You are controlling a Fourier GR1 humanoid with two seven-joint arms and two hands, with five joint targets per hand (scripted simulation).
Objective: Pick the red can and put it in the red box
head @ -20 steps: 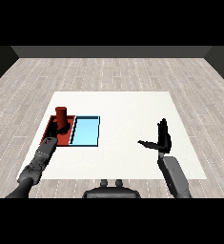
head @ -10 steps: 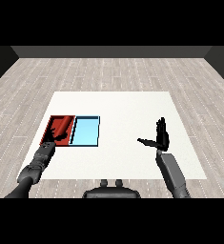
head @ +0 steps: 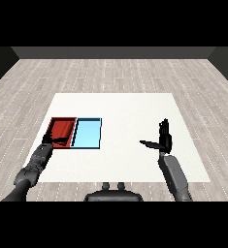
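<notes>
The red tray [head: 56, 124] lies at the table's left, with the light blue tray [head: 88, 133] touching its right side. I see no can standing anywhere. The red tray's inside is all red, and I cannot make out the red can against it. My left hand [head: 50, 141] rests at the red tray's near left corner, its fingers [head: 60, 140] stretched out along the front rim and holding nothing. Over the right of the table my right hand [head: 165, 137] is held upright and open, fingers straight up and thumb pointing left.
The white table [head: 120, 109] stands on a grey wooden floor. Both trays sit close to its left edge, and my right hand is near its right edge.
Earlier the red can stood upright by my left hand in the red tray. It no longer stands there, and my left hand has dropped to the tray's near corner. The right hand barely moved.
</notes>
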